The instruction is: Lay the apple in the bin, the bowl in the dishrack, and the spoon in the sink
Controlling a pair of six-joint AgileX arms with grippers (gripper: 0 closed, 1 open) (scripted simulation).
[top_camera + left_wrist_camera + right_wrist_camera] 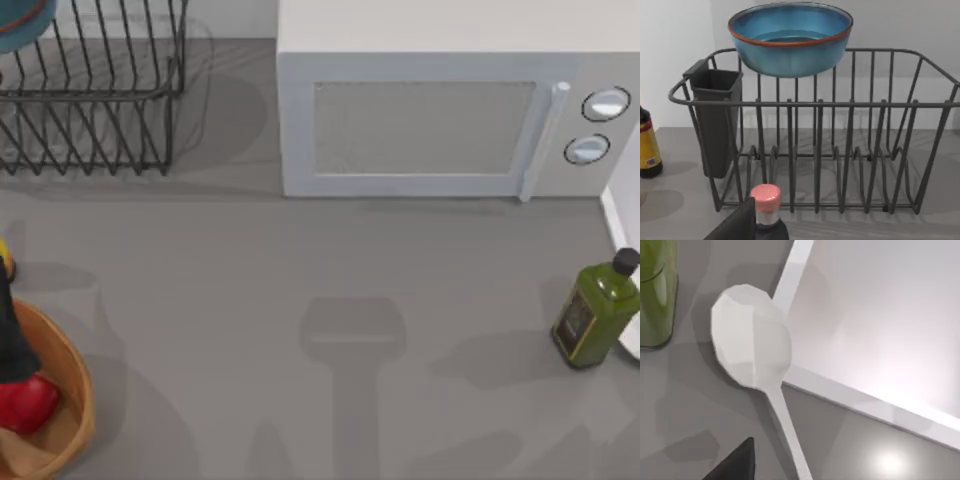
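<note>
Top view first, and plenty is cut off. The bowl (22,22) is a teal sliver in the far-left corner, over the back of the dishrack (100,100), whose left part runs out of frame. At the near left, half the bin (78,395) shows, and the apple (28,402) lies red inside it against the wall. A dark shape (12,335) leans over the bin's rim above the apple; I cannot tell what it is. A yellow scrap (4,262) sits at the left edge, too little to name here. The microwave (440,120) stands at the back, the green bottle (598,312) at the right, just beside a white strip of the sink (616,215).

Left wrist view now, and the bowl (790,42) comes whole: upright, up at the dishrack's (840,150) far top rail, its base in plain view, but resting or not is unclear. A cutlery cup (715,122) hangs on one end, a yellow-labelled bottle (647,145) stands beyond it, and a pink-capped bottle (765,202) is close in. Just a dark wedge of the left gripper (735,225) shows; released or clenched, I cannot tell.

Right wrist view: the spoon (752,347), white, on the table with its head against the sink's rim (790,277), outside the basin, handle running out of frame. The green bottle (657,295) is near. Of the right gripper (735,462) one dark tip shows; its state I cannot tell.
</note>
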